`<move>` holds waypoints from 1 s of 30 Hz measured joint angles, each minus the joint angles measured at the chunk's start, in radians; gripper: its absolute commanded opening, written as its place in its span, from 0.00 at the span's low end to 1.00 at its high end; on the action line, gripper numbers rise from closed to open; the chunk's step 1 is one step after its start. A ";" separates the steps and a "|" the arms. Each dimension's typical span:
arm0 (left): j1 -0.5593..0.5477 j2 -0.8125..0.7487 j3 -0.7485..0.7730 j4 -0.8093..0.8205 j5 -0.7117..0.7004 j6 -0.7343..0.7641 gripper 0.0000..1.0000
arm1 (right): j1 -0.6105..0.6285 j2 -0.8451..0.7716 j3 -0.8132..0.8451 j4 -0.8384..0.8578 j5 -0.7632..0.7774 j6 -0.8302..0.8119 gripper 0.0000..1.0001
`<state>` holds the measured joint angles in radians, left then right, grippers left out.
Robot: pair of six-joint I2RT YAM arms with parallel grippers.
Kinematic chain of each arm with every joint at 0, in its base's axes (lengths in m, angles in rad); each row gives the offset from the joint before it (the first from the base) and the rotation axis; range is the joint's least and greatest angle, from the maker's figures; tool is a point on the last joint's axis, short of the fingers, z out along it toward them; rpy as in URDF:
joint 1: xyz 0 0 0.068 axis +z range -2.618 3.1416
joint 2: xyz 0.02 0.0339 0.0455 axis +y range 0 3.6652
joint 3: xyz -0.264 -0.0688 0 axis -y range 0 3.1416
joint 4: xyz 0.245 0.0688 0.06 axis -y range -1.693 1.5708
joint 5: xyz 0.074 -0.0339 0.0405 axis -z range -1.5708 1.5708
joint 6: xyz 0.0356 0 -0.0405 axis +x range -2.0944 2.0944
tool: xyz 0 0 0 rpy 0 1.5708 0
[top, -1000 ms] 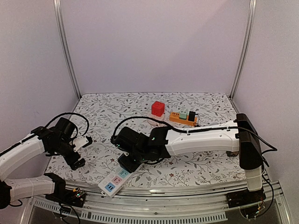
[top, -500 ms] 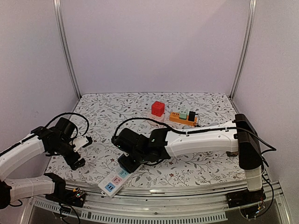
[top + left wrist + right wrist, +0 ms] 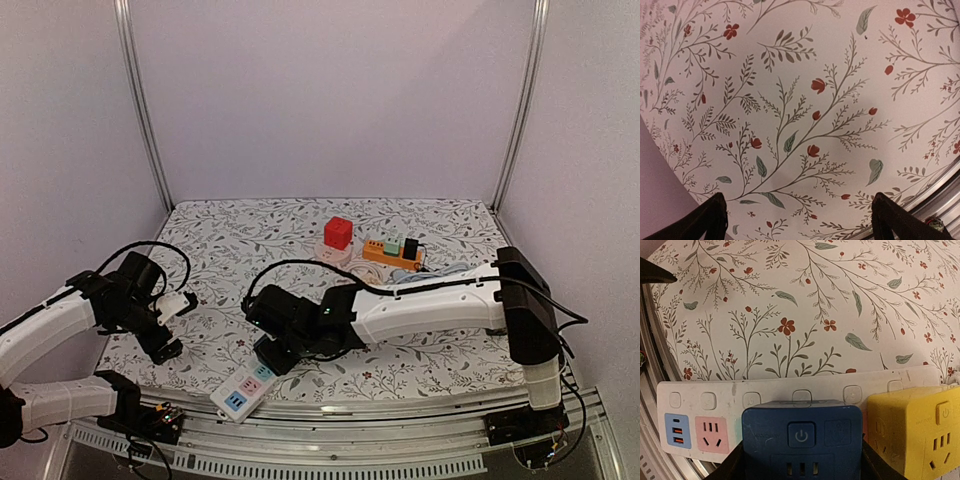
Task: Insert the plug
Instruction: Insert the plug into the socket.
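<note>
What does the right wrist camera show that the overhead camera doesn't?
Only the right wrist view: a blue cube adapter held in the right gripper, beside a yellow cube. Only the overhead view: both arms, a red cube and an orange strip farther back. Both: the white power strip and the floral table cover.

The power strip (image 3: 243, 389) lies at the near edge of the table (image 3: 230, 230). A seated adapter (image 3: 912, 435) stands on it, a cube adapter (image 3: 801, 440) just beside.
</note>
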<state>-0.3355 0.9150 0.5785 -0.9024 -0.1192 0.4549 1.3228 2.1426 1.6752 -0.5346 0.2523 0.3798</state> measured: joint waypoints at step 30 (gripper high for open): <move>0.023 0.021 0.000 0.000 0.003 0.000 1.00 | -0.021 0.008 0.099 -0.164 -0.090 -0.114 0.76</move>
<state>-0.3130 0.9363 0.5785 -0.9028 -0.1165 0.4553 1.3022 2.1509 1.7744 -0.6987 0.1619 0.2657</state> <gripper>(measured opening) 0.995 0.693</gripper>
